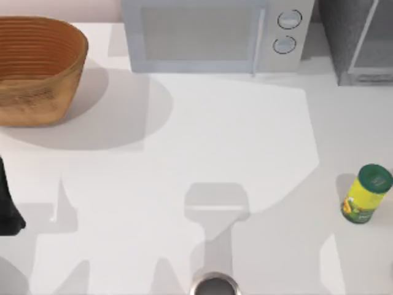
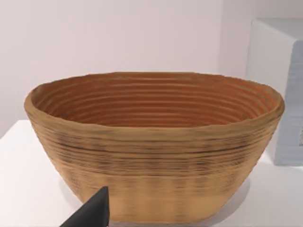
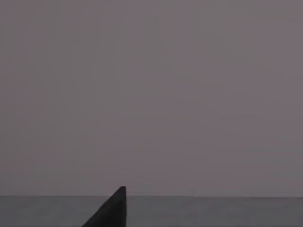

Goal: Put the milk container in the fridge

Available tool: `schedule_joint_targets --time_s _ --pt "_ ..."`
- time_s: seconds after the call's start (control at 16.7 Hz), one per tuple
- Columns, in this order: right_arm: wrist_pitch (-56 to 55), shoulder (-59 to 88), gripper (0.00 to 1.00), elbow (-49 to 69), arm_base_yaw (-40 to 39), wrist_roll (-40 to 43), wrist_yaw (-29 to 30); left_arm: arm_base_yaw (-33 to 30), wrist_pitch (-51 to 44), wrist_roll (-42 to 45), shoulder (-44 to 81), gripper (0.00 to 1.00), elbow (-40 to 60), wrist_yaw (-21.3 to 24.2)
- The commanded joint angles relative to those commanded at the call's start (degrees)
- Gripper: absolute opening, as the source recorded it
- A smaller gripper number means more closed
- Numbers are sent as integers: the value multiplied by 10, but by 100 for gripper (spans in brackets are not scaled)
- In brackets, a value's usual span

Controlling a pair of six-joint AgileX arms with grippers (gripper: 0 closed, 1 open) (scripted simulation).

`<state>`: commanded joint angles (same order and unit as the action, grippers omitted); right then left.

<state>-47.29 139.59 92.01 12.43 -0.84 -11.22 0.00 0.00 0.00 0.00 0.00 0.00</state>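
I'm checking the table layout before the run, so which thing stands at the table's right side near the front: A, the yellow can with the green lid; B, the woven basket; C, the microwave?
A: in the top view the yellow can with the green lid stands alone at the right, while the woven basket sits back left and the microwave at the back.

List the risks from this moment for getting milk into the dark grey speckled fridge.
1. No milk carton is visible on the white table; it is out of view, so a grasp could be blind.
2. The dark grey speckled fridge stands at the far right, the left gripper at the left edge: probably a long carry.
3. The yellow green-lidded can stands near that path.
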Motion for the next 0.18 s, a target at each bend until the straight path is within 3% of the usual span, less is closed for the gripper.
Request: schedule_joint_targets --time_s 0.18 --pt "0 0 100 0 0 0 0 0 0 0 0 100 0 0"
